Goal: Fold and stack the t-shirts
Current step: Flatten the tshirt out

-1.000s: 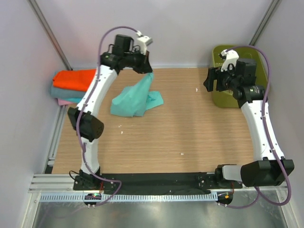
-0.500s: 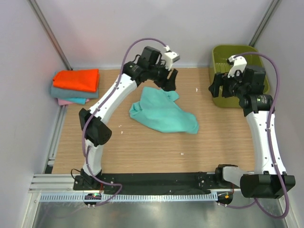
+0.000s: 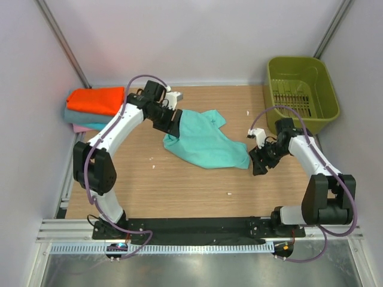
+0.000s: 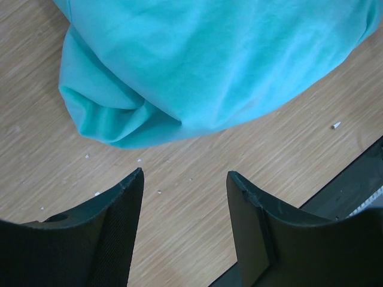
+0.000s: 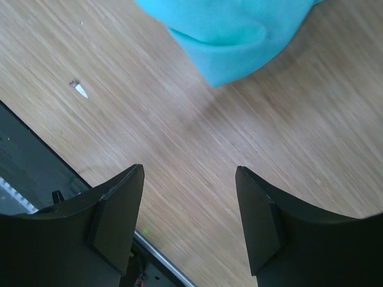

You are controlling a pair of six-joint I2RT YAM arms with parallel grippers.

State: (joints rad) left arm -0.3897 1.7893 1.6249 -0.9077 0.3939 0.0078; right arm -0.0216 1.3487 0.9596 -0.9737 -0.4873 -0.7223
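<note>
Top external view: the mint-green t-shirt lies crumpled and unfolded on the table, nearer the far edge than the near one and roughly midway between the left and right edges. The left gripper is at the shirt's left end and the right gripper is just beside its right-hand corner. Four folded shirts are stacked in the far left corner: an orange shirt on top, a grey-teal shirt under it, and a turquoise and a pink shirt at the bottom. An olive-green basket stands in the far right corner, well apart from the mint-green shirt. Left wrist view: the left gripper has its jaws spread with only bare wood between them. A rounded, bunched fold of the mint-green t-shirt lies just ahead of the fingers and does not touch them. A black strip marks the table's edge at the lower right. Right wrist view: the right gripper also has its jaws spread and grips nothing, with wood grain showing in the gap. One folded corner of the mint-green t-shirt lies ahead of the jaws and clear of them. A small white speck lies on the wood to one side.
</note>
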